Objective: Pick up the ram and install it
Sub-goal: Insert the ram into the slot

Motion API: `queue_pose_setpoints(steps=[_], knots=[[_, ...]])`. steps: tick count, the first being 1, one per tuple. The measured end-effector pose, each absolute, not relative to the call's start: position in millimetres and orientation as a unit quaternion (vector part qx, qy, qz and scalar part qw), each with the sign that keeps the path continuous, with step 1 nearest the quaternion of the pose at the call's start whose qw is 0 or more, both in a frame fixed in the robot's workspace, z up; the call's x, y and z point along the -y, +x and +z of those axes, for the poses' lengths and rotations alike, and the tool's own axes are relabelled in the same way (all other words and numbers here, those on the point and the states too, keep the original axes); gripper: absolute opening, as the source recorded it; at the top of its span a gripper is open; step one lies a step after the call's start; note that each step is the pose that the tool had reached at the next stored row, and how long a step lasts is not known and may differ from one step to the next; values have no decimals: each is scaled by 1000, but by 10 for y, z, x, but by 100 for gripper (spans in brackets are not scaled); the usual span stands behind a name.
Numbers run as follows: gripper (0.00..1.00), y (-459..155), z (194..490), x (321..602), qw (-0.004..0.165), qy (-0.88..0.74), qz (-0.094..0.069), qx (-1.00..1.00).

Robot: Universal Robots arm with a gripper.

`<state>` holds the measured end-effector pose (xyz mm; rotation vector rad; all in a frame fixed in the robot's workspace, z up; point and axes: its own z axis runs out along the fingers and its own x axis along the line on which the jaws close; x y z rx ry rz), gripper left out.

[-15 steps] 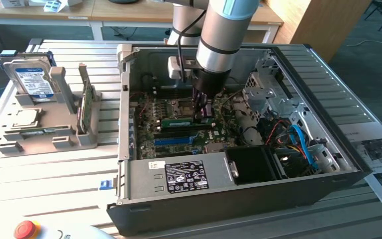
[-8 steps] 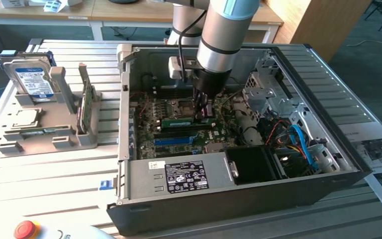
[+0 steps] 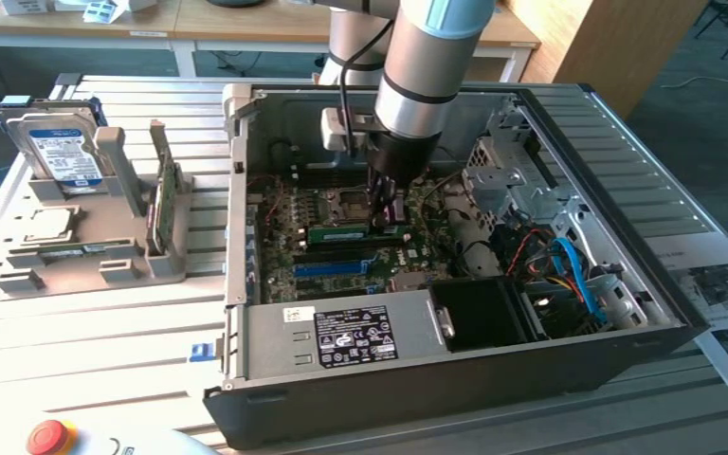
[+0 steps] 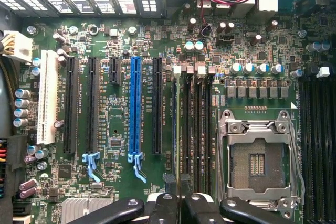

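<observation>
My gripper (image 3: 387,216) reaches down into the open computer case (image 3: 667,313), low over the motherboard (image 3: 291,248). It is shut on the ram (image 3: 338,230), a thin green stick lying along the memory slots beside the processor socket (image 3: 349,201). In the wrist view the ram (image 4: 178,129) shows edge-on as a thin line running away from my gripper (image 4: 181,205), next to the black memory slots (image 4: 197,129) and the silver processor socket (image 4: 257,156). Whether the ram sits fully in a slot I cannot tell.
A bright-blue slot (image 4: 135,108) and black expansion slots lie beside the memory slots. The power supply (image 3: 352,336), cables and drive cage (image 3: 516,180) crowd the case. On the exterior view's left, a grey rack (image 3: 86,256) holds a hard drive (image 3: 61,152) and an upright green card (image 3: 162,204). A red stop button (image 3: 48,436) sits at the front.
</observation>
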<state>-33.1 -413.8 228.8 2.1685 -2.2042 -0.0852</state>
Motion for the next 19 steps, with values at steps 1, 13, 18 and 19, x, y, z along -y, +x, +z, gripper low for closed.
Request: queue_pose_setpoints(steps=[1, 13, 18, 19], knots=[[12, -331, 2288, 4138, 24, 701, -28, 712], [12, -331, 2287, 4127, 24, 701, -28, 712], [12, -331, 2287, 4127, 24, 704, -27, 710], [12, -331, 2287, 4127, 24, 704, -27, 709]])
